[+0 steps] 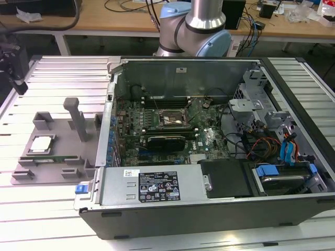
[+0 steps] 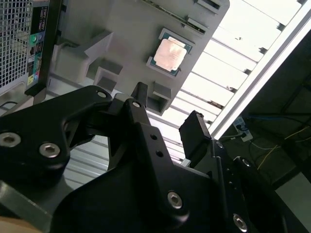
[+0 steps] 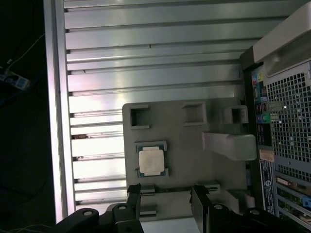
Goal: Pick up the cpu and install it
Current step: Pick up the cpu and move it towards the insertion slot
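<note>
One cpu [image 3: 151, 162], one tray [image 3: 184, 145], two spread fingers [image 3: 134, 195]

You get no print here that can be read. In the exterior view, at the lower centre of the frame, a black label [image 1: 158, 186] with white marks sits on the grey metal cover [image 1: 116, 192]. A small white sticker [image 1: 131, 173] lies just beside it. Both are illegible. The cpu [image 1: 42, 144] top shows no legible lettering.
</note>
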Robot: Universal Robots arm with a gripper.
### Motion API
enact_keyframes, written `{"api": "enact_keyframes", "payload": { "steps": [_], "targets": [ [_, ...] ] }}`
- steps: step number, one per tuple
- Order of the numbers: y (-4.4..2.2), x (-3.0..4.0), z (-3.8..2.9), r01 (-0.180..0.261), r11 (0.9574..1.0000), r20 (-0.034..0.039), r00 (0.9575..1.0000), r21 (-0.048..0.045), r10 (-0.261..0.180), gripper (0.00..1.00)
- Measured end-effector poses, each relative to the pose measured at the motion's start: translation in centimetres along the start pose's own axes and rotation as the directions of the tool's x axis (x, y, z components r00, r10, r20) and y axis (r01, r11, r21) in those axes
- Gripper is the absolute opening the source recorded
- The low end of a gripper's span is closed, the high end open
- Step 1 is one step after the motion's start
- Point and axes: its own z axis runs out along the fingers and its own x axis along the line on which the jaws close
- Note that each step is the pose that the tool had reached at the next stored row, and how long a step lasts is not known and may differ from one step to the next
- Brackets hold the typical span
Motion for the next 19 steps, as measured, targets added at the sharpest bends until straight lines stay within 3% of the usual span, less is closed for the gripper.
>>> {"api": "enact_keyframes", "payload": {
  "steps": [19],
  "targets": [
    [-0.09,0.05,2.0,0.0,1.0,0.0,1.0,0.0,0.0,0.54]
  ]
}}
